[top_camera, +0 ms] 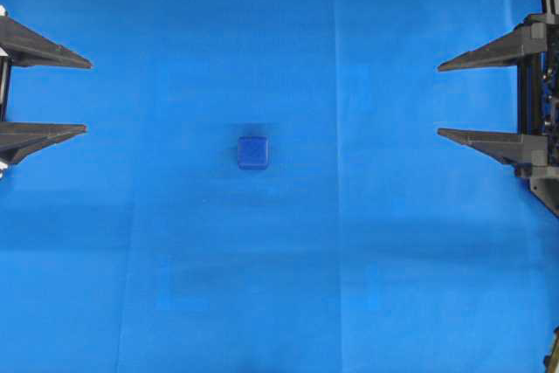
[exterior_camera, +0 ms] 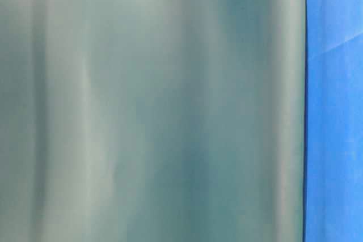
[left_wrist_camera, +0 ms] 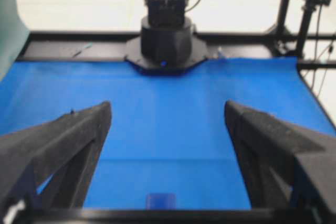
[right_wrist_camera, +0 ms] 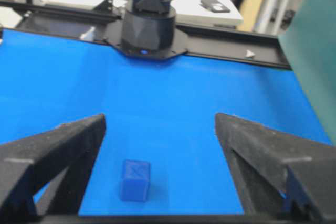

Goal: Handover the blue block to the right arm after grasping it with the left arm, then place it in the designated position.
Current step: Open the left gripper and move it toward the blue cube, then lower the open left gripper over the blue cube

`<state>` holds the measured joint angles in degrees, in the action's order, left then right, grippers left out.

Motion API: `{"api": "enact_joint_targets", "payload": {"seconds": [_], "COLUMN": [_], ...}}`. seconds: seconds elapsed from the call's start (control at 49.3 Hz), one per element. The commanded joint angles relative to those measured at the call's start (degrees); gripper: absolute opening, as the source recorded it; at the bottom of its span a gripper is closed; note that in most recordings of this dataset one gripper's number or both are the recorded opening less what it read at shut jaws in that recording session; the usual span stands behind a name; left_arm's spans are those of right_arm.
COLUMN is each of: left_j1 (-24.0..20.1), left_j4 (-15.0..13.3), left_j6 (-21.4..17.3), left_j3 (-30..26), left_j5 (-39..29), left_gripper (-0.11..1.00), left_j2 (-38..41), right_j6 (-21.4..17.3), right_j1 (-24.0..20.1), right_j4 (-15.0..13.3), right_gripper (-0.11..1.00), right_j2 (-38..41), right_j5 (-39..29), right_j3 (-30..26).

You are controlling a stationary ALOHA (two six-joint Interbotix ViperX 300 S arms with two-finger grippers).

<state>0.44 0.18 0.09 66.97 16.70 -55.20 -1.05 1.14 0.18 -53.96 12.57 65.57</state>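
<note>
Left gripper: my two long black fingers were spread wide at the left edge of the overhead view, tips pointing toward the middle, holding nothing and touching nothing.
Left gripper, wrist view: fingers stood far apart with blue cloth and the block between them.
Right gripper: my all-black fingers were spread just as wide at the right edge, tips pointing back toward the left gripper, holding nothing.
Right gripper, wrist view: both fingers framed the cloth, well parted.
Block: a small dark-blue cube sat on the cloth near the middle, between the two grippers and well apart from both.
Block from the left wrist: only its top showed, low in the picture between my fingers.
Block from the right wrist: upright on the cloth, nearer my left-hand finger in that picture, not touching it.
Cloth: bright blue, covering the table, with faint fold lines.
Table-level view: a blurred grey-green panel filled most of it; a blue strip showed at the right.
Writing: a faint cross-like mark on the block's top face; no brand or words I could read.
</note>
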Motion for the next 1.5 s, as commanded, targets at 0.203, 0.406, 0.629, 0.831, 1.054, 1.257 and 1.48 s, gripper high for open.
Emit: {"api": "enact_joint_targets", "payload": {"seconds": [0.203, 0.406, 0.629, 0.831, 1.054, 1.257, 1.48], "left_j1": [0.0, -0.1, 0.0, 0.0, 0.0, 0.3, 0.4], "left_j4": [0.1, 0.1, 0.1, 0.1, 0.1, 0.0, -0.1], "left_j6": [-0.1, 0.1, 0.4, 0.4, 0.5, 1.8, 3.9], "left_j3": [-4.9, -11.1, -19.7, -25.8, -27.9, -28.0, -32.8], "left_j5": [7.0, 10.6, 10.5, 8.6, 6.4, 3.8, -13.0], "left_gripper": [0.93, 0.93, 0.93, 0.93, 0.93, 0.93, 0.93], "left_j2": [13.4, 24.0, 34.7, 40.2, 41.7, 41.4, 41.0], "right_j6": [-0.1, -0.2, -0.1, -0.1, -0.1, -0.1, -0.1], "right_j1": [0.1, 0.1, 0.1, 0.2, 0.3, 0.4, 0.3], "right_j4": [0.3, 0.3, 0.7, 0.8, 0.8, 0.8, 1.1], "right_gripper": [0.99, 0.99, 0.99, 0.99, 0.99, 0.99, 0.99], "right_j2": [0.7, 1.0, 1.0, 1.1, 1.1, 1.1, 1.1], "right_j5": [0.6, 0.7, 0.7, 0.8, 0.5, 0.4, 0.4], "right_j3": [-1.8, -1.8, -1.9, -1.9, -1.9, -2.0, -2.1]}}
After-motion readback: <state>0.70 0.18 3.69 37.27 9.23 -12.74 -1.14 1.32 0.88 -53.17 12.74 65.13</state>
